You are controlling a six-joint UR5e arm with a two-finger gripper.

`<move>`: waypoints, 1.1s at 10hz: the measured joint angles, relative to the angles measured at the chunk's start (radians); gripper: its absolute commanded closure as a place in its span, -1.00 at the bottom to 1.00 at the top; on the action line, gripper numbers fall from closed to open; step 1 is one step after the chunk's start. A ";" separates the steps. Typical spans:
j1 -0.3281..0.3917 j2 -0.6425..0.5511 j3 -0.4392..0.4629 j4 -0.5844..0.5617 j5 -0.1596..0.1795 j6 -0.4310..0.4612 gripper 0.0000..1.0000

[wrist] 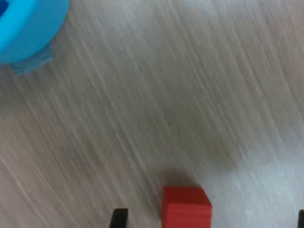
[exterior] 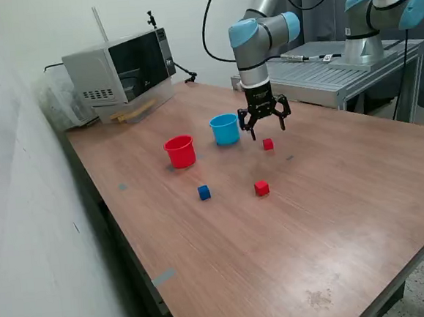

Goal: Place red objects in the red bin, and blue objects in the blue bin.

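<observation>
No legible writing on microwave (exterior: 124, 66)

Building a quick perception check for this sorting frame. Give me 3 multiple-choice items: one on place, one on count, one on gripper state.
1. In the exterior view, where does the light blue cup stand relative to the red cup?
A. To its right, nearer the gripper
B. To its left, nearer the microwave
C. Stacked inside it

2. How many small cubes lie loose on the table?
A. One
B. Three
C. Five

3. What is the gripper doing?
A. Shut on a blue cube
B. Open, holding nothing, above a red cube
C. Resting inside the red cup

Answers:
1. A: the light blue cup sits on the exterior view's right of the red cup, beside the gripper.
2. B: two red cubes and one blue cube show.
3. B: the fingers are spread, with nothing between them.
</observation>
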 measured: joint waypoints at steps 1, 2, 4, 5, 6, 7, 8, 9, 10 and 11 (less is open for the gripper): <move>0.005 0.000 -0.002 -0.001 -0.004 0.027 -1.00; 0.010 0.001 -0.004 -0.001 -0.005 0.052 -1.00; 0.015 0.005 -0.007 -0.002 -0.004 0.081 -1.00; 0.015 0.011 -0.008 -0.005 -0.003 0.089 -1.00; 0.015 0.020 -0.009 -0.011 -0.003 0.094 -1.00; 0.013 0.030 -0.010 -0.018 -0.002 0.097 -1.00; 0.012 0.038 -0.012 -0.025 -0.002 0.099 1.00; 0.011 0.043 -0.015 -0.030 -0.002 0.100 1.00; 0.010 0.047 -0.018 -0.037 -0.001 0.101 1.00; 0.008 0.050 -0.021 -0.044 -0.001 0.102 1.00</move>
